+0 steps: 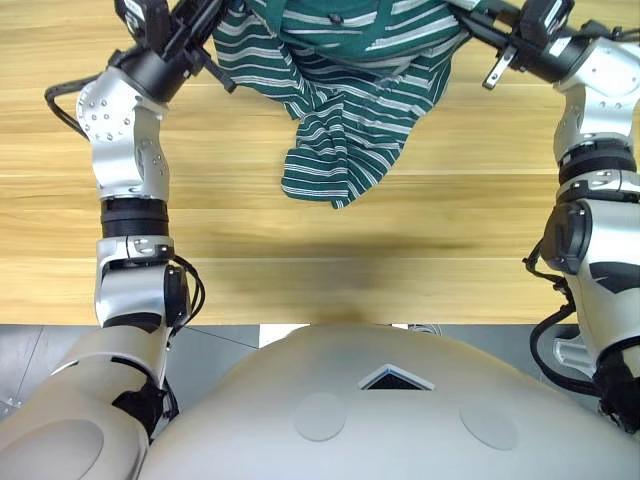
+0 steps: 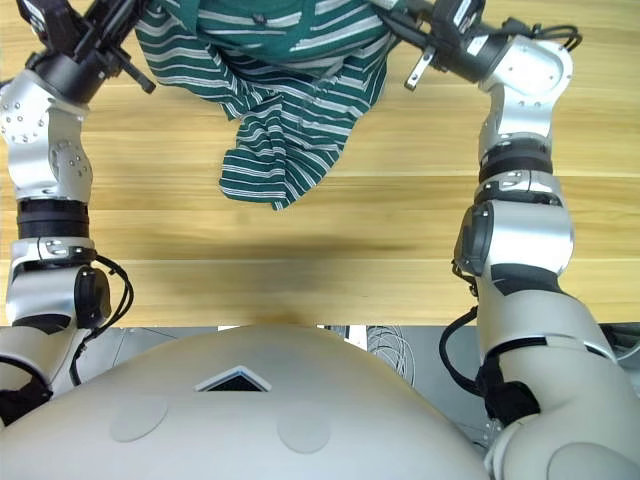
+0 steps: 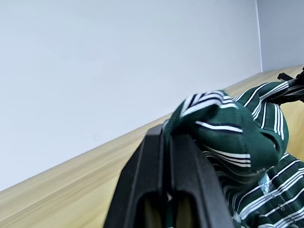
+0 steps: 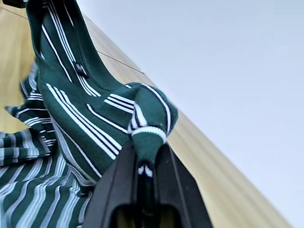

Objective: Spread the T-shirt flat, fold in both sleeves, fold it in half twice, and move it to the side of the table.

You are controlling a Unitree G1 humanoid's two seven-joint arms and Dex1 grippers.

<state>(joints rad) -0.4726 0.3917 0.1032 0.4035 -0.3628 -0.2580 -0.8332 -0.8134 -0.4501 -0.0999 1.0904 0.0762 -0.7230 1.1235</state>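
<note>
A dark green T-shirt with white stripes (image 1: pixel 345 95) hangs bunched above the far middle of the wooden table (image 1: pixel 300 240), its lower hem drooping toward the tabletop. My left gripper (image 1: pixel 205 22) holds it up at the far left, and in the left wrist view the left gripper (image 3: pixel 166 142) is shut on a fold of the T-shirt (image 3: pixel 223 133). My right gripper (image 2: pixel 400 18) holds the other side at the far right; the right wrist view has the right gripper (image 4: pixel 145 161) shut on a striped edge of the T-shirt (image 4: pixel 85 118).
The light wood tabletop stretches wide on both sides of the shirt, with bare surface between it and the near edge (image 1: pixel 300 322). A pale wall (image 3: pixel 118 61) rises behind the table's far side.
</note>
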